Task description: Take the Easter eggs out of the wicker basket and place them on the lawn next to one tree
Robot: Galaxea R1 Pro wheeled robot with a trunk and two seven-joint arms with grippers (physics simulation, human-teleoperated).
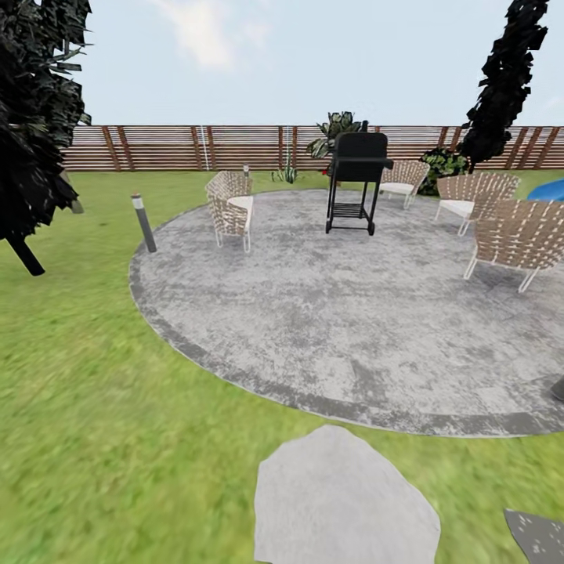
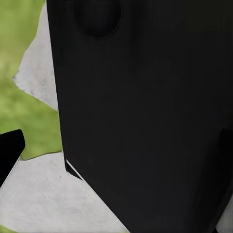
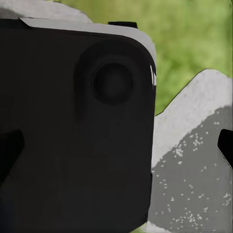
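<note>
Facing lawn (image 1: 94,376) and patio (image 1: 352,313); cannot tell either hand's state.

A round grey stone patio (image 1: 345,329) carries a black grill (image 1: 357,182) near its far edge and wicker chairs (image 1: 231,207) along its rim. A slatted wooden fence (image 1: 196,147) closes the garden under pale sky. Flat stepping stones (image 1: 341,501) lie nearest.

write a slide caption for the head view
Round stone patio with black grill and woven chairs, ringed by lawn.
</note>
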